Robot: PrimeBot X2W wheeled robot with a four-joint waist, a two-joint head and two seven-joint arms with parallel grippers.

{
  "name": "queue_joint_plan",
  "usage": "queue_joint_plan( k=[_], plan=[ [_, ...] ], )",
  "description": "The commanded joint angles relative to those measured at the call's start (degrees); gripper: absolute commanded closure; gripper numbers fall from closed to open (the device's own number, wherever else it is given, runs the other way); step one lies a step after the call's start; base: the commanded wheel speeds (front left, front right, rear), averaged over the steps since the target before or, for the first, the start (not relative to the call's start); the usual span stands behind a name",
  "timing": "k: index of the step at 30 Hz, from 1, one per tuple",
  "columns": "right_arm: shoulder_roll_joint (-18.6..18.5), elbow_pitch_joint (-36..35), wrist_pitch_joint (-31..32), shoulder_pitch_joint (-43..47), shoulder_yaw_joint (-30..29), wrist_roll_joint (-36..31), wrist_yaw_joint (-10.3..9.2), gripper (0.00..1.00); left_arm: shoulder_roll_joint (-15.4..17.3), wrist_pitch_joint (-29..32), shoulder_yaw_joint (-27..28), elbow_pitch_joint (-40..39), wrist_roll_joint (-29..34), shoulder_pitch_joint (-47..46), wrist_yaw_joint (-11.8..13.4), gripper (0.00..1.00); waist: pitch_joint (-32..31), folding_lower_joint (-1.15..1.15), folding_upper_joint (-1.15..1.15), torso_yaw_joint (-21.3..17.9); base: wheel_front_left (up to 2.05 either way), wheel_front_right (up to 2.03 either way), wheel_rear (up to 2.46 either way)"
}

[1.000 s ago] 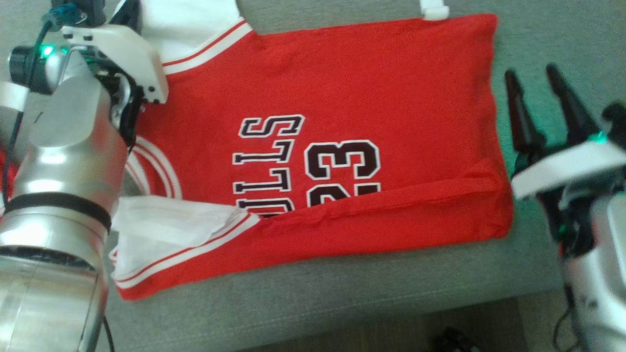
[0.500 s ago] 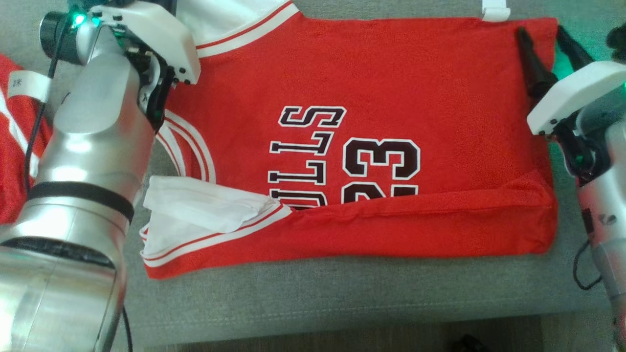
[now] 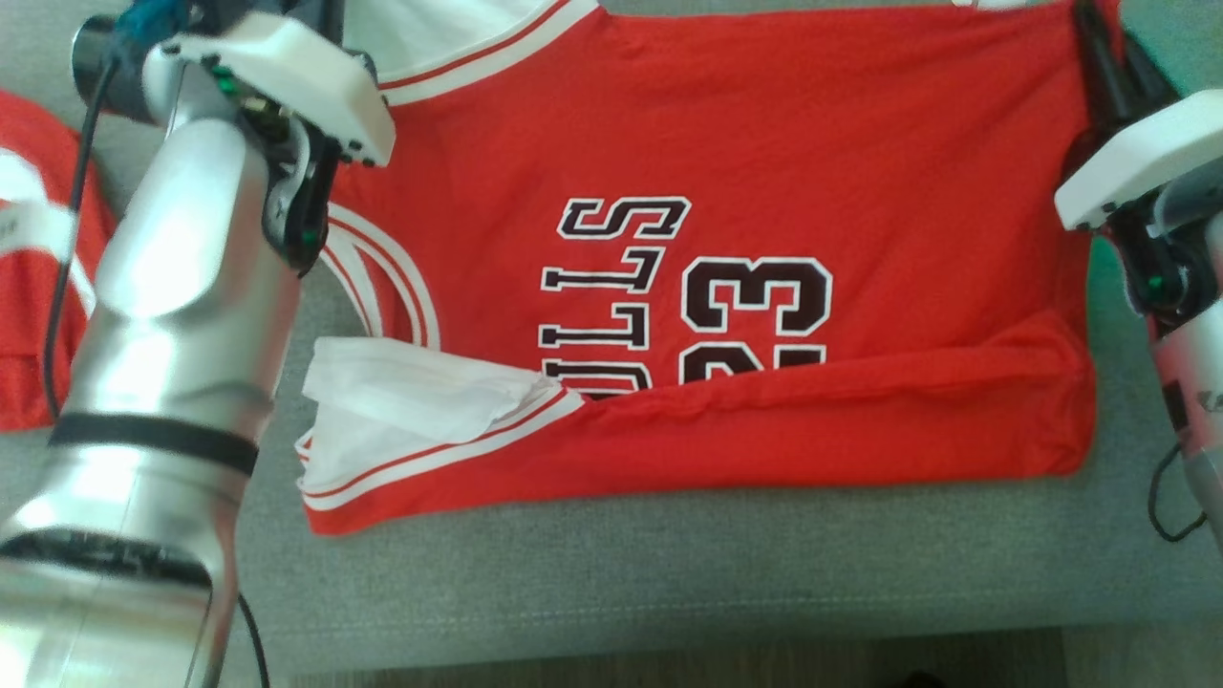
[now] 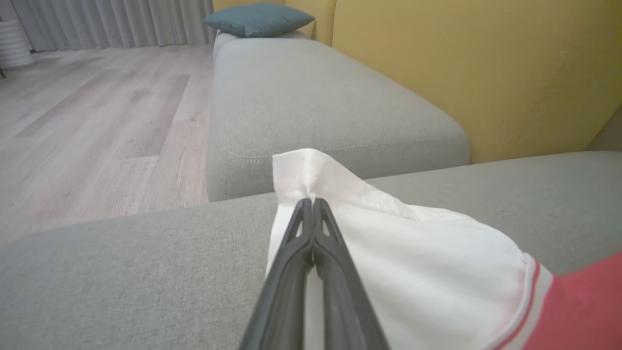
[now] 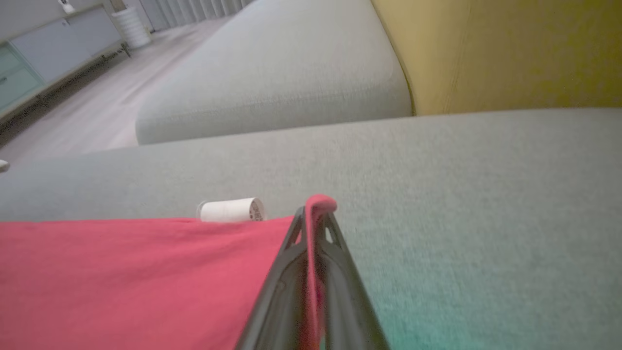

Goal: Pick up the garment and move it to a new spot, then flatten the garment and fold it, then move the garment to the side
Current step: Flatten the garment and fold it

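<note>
A red jersey, the garment (image 3: 745, 172), lies spread on the grey sofa seat (image 3: 669, 564), with its near long edge folded over the black lettering. In the left wrist view my left gripper (image 4: 311, 201) is shut on the tip of the garment's white sleeve (image 4: 388, 253). My right gripper (image 5: 313, 214) is shut on the garment's far right red corner, and a fold of the cloth (image 5: 146, 272) pokes up between the fingertips. In the head view the right gripper (image 3: 1108, 57) sits at that corner at the top right, while the left arm (image 3: 191, 287) covers the far left sleeve.
Another red cloth (image 3: 29, 287) lies at the left edge. A white tag (image 5: 232, 210) sticks out past the garment's far edge. Beyond stand the yellow backrest (image 4: 461, 73), a teal pillow (image 4: 257, 19) and wooden floor (image 4: 97, 121). The seat's front edge (image 3: 669, 640) runs close below.
My right gripper has travelled from beside the garment's right edge up to its far right corner and shut on it. The left gripper stays shut on the sleeve. The camera has shifted.
</note>
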Motion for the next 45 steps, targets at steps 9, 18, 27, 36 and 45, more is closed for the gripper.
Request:
queue_joint_plan(
  k=[9, 18, 27, 36, 45],
  plan=[
    [-1.13, -8.54, -5.21, 8.94, -2.14, -0.52, 0.37, 1.00, 4.22, -0.69, 6.61, -22.19, 0.30, 14.03, 2.86, 1.00, -3.56, 0.00, 0.00, 0.69, 0.00, 0.00, 0.00],
    [1.84, -16.31, -4.99, 21.12, -5.12, -1.61, 0.37, 1.00, 4.14, -0.58, 8.45, -37.32, -1.31, 34.33, 6.27, 1.00, -5.84, 0.00, 0.00, 0.88, 0.00, 0.00, 0.00],
    [5.38, -22.50, -2.43, 31.64, -8.95, -3.18, 0.37, 1.00, 2.08, 1.08, 7.17, -37.56, -4.67, 46.26, 7.21, 1.00, -7.81, 0.00, 0.00, 1.48, 0.00, 0.00, 0.00],
    [8.73, -28.30, -2.89, 39.78, -11.75, -8.78, 0.37, 0.00, 0.49, 1.08, 6.39, -33.35, -6.05, 49.52, 7.41, 0.00, -10.62, 0.00, 0.00, 1.33, 0.00, 0.00, 0.00],
    [12.43, -40.82, -3.80, 44.65, -14.54, -17.49, 0.37, 0.00, 1.91, -0.49, 7.85, -43.95, -1.02, 53.15, 11.42, 0.00, -14.69, 0.00, 0.00, 0.45, 0.00, 0.00, 0.00]
  ],
)
